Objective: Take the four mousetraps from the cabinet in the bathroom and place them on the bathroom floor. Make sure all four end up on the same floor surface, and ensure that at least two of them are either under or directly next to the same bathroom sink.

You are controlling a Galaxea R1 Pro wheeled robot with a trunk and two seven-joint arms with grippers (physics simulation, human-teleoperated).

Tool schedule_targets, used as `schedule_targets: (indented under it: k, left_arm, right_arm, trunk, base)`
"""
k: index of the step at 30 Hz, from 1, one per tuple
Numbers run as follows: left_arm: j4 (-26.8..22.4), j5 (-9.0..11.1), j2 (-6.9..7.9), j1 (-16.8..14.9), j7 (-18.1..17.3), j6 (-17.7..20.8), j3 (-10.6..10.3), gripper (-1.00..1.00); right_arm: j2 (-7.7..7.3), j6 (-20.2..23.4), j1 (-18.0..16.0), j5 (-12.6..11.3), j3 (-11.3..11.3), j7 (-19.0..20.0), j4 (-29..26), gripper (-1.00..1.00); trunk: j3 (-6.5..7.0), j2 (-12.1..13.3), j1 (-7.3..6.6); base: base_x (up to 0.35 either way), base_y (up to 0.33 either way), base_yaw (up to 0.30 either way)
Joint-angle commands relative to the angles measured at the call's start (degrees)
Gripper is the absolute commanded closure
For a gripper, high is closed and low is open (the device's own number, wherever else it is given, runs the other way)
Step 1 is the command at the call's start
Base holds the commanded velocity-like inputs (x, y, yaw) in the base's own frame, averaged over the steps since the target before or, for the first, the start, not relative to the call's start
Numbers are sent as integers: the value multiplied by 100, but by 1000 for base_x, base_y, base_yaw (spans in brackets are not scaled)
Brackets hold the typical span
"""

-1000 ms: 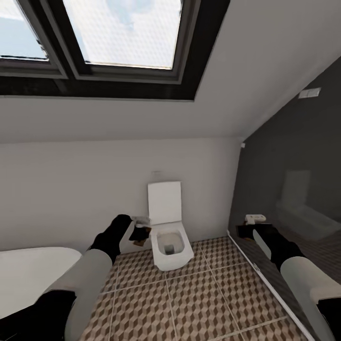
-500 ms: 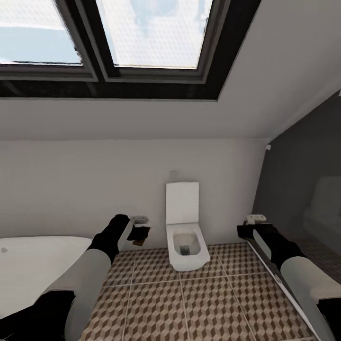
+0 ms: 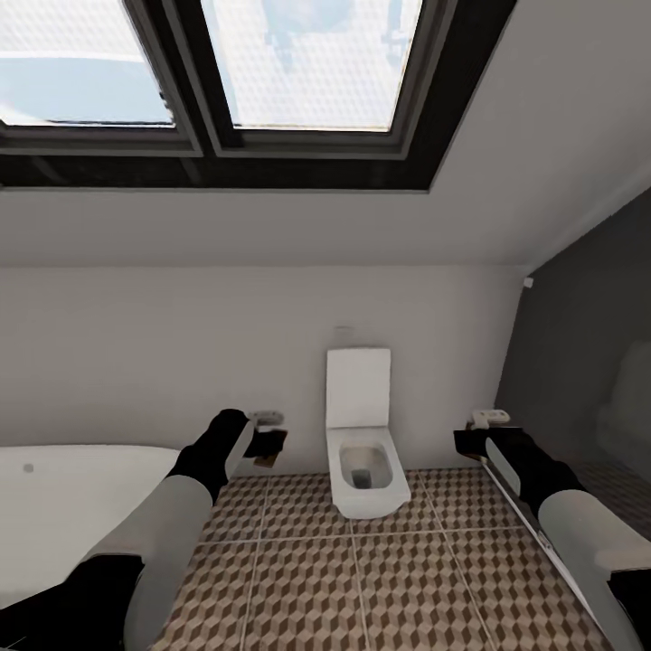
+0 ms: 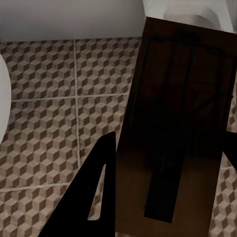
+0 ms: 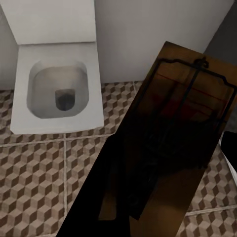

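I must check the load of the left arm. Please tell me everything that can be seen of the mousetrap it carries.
The mousetrap is a flat, rectangular board of dark brown wood with thin black wire laid over its top face. It is held between the dark fingers of the left gripper, above the cube-patterned bathroom floor and not touching it. In the head view it shows as a small brown piece at the gripper's tip, left of the toilet.

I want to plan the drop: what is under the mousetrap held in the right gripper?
Under the mousetrap lies the bathroom floor with its cube pattern, and the toilet stands beside it. The tiles directly below the board are covered by it.
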Motion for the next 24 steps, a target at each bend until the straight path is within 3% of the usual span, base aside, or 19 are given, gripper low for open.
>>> schedule_targets:
  k: [1, 8, 24]
  left_arm:
    - [-5, -2, -7, -1, 31, -4, 17, 100]
    - [14, 14, -13, -1, 34, -92, 45, 100]
    - [8, 16, -33, -1, 36, -110, 59, 100]
  right_arm:
    - [-13, 21, -2, -54, 39, -9, -7, 100]
    - [-45, 22, -2, -58, 39, 12, -7, 100]
    - [-62, 30, -1, -50, 39, 7, 63, 100]
  trunk:
    - [-3, -4, 2]
    - [-3, -4, 2]
    - [-3, -4, 2]
  base:
    - [0, 0, 3]
    - [134, -97, 1]
    - [238, -174, 0]
